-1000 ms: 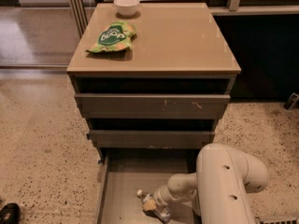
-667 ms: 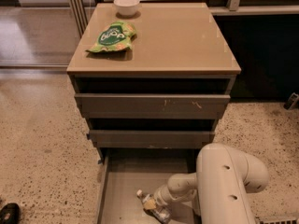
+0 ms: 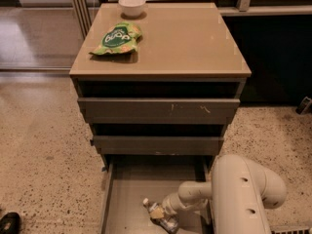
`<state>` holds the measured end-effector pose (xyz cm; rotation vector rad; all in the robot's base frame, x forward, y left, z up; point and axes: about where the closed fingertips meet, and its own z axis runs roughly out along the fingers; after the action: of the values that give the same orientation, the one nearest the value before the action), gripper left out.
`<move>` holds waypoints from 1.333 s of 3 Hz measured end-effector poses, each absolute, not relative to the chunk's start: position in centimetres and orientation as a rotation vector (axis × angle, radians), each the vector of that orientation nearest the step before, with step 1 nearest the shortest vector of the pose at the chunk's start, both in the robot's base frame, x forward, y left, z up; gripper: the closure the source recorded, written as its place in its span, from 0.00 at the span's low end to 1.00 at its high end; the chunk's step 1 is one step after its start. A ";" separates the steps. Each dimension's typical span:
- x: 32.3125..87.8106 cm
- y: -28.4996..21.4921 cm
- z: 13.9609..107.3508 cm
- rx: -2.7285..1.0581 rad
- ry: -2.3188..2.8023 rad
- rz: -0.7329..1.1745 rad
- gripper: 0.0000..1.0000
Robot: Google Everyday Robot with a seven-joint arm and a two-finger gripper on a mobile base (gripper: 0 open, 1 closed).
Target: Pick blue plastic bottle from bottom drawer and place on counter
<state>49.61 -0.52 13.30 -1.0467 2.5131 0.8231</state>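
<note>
The blue plastic bottle (image 3: 158, 212) lies on its side on the grey floor of the open bottom drawer (image 3: 127, 199), with its white cap pointing up-left. My white arm reaches in from the lower right. My gripper (image 3: 168, 211) is down in the drawer, right at the bottle's body and partly covering it. The tan counter (image 3: 185, 38) is the glossy top of the cabinet, above the two upper drawers.
A green snack bag (image 3: 117, 39) lies on the counter's left part and a white bowl (image 3: 132, 5) stands at its back left edge. The two upper drawers (image 3: 158, 110) stick out slightly above the bottom one. My arm's large elbow (image 3: 243, 189) stands to the right of the drawer.
</note>
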 end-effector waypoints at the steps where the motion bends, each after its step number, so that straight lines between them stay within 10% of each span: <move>1: 51.3 -0.3 16.7 -1.045 2.389 0.941 1.00; 4: 58.1 -3.3 36.4 -1.082 2.049 1.019 1.00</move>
<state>58.09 -3.30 36.40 -1.0815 2.0491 1.0192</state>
